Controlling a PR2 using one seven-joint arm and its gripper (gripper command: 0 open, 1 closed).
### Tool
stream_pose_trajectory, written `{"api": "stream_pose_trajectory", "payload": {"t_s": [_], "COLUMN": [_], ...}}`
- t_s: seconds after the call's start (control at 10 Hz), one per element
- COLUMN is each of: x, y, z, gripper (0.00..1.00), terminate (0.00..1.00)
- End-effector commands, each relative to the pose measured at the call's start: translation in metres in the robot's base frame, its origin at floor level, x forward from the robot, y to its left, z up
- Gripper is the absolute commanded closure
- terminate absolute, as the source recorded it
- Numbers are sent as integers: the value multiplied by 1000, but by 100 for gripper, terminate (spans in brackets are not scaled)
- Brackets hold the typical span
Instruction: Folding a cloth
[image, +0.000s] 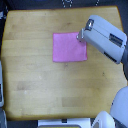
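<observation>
Where the grey-white arm (105, 37) reaches in from the exterior view's right, its gripper (80, 37) sits at the upper right corner of the cloth (68, 47). Fingertips are small and blurred; whether they are spread or closed cannot be told, nor whether they pinch the fabric or only touch it. Cloth: plain pink, roughly square, lying flat and unfolded on the wooden table (30, 80), slightly above and right of the table's centre in that view.
</observation>
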Motion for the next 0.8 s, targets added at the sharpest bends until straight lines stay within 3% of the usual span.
{"api": "stream_pose_trajectory", "payload": {"t_s": [0.0, 0.1, 0.7], "x": [-4, -8, -9], "y": [-10, -12, -4], "z": [-20, -22, -29], "gripper": [0, 100, 100], "terminate": [0, 0, 0]}}
